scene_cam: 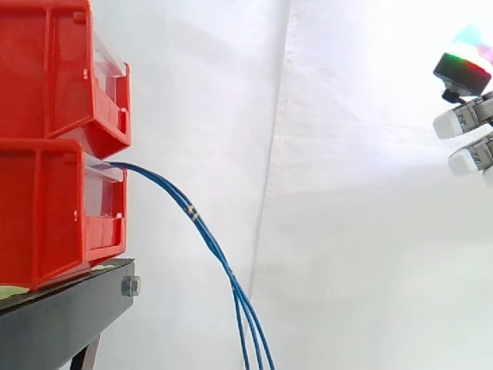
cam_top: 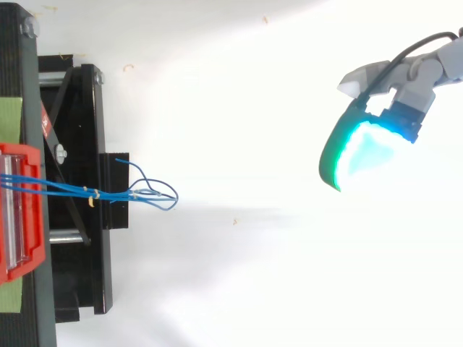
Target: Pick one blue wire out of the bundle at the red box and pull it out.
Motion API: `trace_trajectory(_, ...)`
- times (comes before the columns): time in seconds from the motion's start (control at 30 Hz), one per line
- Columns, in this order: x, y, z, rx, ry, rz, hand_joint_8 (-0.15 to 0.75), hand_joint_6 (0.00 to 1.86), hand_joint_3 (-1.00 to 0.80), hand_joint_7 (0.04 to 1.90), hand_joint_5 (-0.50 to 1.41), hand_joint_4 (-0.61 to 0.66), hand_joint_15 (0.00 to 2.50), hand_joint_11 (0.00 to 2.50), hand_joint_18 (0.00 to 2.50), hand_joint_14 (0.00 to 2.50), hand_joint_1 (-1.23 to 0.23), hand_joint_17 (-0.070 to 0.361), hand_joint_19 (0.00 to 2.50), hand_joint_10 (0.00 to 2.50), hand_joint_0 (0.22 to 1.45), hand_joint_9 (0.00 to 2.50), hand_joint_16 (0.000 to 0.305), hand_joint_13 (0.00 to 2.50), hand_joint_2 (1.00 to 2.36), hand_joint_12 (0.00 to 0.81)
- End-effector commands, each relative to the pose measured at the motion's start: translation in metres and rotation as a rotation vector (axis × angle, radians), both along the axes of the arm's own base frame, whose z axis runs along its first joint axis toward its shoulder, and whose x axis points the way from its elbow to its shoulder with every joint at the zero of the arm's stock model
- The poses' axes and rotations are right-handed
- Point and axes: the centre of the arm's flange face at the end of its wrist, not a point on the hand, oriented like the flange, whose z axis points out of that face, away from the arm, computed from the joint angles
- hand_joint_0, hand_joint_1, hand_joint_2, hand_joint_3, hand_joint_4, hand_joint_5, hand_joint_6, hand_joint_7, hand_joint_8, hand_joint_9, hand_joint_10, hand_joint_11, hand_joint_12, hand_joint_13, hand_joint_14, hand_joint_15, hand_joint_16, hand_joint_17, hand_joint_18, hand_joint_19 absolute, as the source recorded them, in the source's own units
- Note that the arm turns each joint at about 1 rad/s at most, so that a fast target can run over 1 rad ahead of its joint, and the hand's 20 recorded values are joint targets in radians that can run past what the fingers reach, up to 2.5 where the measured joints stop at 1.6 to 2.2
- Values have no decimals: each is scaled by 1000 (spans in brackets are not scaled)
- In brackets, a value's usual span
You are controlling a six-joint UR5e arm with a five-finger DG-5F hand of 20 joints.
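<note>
Several thin blue wires [scene_cam: 209,240] leave the front of the lower red box [scene_cam: 54,208] as one bundle, arc down to the right and hang past the bottom edge. A small pale tie [scene_cam: 193,210] binds them near the box. From above, the wires [cam_top: 116,194] run right from the box [cam_top: 18,217] and end in loose loops. My hand [scene_cam: 464,119] is far to the right of the wires, near the right edge and higher than the bundle. Its fingers point left, relaxed and apart, holding nothing. In the top view the hand [cam_top: 412,94] sits at the upper right with a cyan-glowing pad [cam_top: 365,148].
A second red box [scene_cam: 54,69] is stacked on the lower one. Both rest on a black stand [scene_cam: 62,316] whose frame [cam_top: 79,144] lies under the wires. A white curtain hangs behind, with open room between the wires and the hand.
</note>
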Motion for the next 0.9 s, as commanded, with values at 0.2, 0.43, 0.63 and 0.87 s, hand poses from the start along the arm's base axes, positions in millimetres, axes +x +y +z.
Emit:
trace_trajectory(0.2, 2, 2, -4, -6, 7, -23, 167, 501, -487, 687, -300, 81, 36, 0, 0, 0, -344, 102, 31, 0, 491, 0, 45, 0, 1001, 315)
trace_trajectory(0.43, 25, -2, -38, -59, 16, -135, 179, 501, -476, 696, -297, 117, 39, 0, 0, 0, -369, 99, 45, 0, 503, 0, 44, 22, 1001, 320)
trace_trajectory(0.63, 59, 3, -81, -116, -35, -217, 200, 501, -474, 701, -283, 147, 20, 0, 0, 0, -403, 100, 30, 0, 510, 19, 44, 75, 1002, 328)
trace_trajectory(0.87, 92, 13, -119, -197, -117, -319, 207, 501, -470, 712, -277, 170, 24, 0, 0, 0, -411, 100, 43, 0, 513, 54, 44, 98, 1003, 330)
